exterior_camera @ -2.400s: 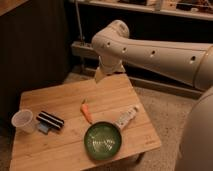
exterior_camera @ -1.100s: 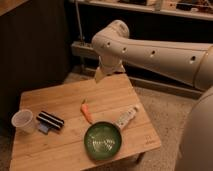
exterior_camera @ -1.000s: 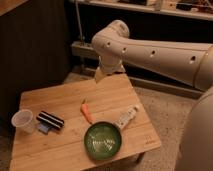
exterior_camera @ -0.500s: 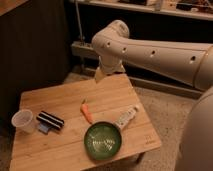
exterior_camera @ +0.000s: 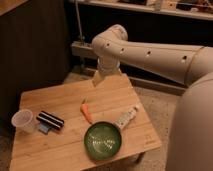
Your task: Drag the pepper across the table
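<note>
The small orange pepper [exterior_camera: 86,111] with a short green stem lies near the middle of the light wooden table [exterior_camera: 60,97], just beyond the green pan [exterior_camera: 102,141]. My gripper [exterior_camera: 98,80] hangs from the white arm above the table's far edge, up and to the right of the pepper and well clear of it. Nothing shows in the gripper.
The green pan's white handle points up and to the right. A clear plastic cup [exterior_camera: 23,120] stands at the left edge, with a dark striped packet [exterior_camera: 49,120] beside it. The white arm [exterior_camera: 160,52] spans the upper right. Dark cabinets stand behind.
</note>
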You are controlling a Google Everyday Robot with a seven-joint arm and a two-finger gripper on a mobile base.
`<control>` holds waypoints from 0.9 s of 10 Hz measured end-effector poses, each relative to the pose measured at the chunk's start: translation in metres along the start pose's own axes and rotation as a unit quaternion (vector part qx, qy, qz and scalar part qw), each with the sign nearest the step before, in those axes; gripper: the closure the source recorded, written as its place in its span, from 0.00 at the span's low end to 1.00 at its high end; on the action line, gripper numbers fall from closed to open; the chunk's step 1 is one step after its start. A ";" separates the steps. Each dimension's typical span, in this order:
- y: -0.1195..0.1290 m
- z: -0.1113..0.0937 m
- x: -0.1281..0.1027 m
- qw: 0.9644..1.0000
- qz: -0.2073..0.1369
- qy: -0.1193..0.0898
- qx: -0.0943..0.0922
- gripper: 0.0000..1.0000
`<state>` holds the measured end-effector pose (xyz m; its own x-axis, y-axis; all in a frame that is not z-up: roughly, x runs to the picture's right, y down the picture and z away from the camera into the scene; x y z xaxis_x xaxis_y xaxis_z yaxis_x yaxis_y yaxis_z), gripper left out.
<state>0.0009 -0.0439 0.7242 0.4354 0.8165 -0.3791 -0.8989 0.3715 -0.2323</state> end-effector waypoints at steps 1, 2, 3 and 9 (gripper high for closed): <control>0.016 0.013 0.005 1.000 -0.009 0.015 -0.012 0.20; 0.027 0.018 0.009 1.000 -0.014 0.023 -0.016 0.20; 0.040 0.020 0.017 0.999 -0.018 0.030 -0.019 0.20; 0.129 0.089 0.050 0.995 -0.067 0.035 -0.059 0.20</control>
<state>-0.0976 0.0839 0.7554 0.5562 0.7294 -0.3983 -0.8228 0.4162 -0.3869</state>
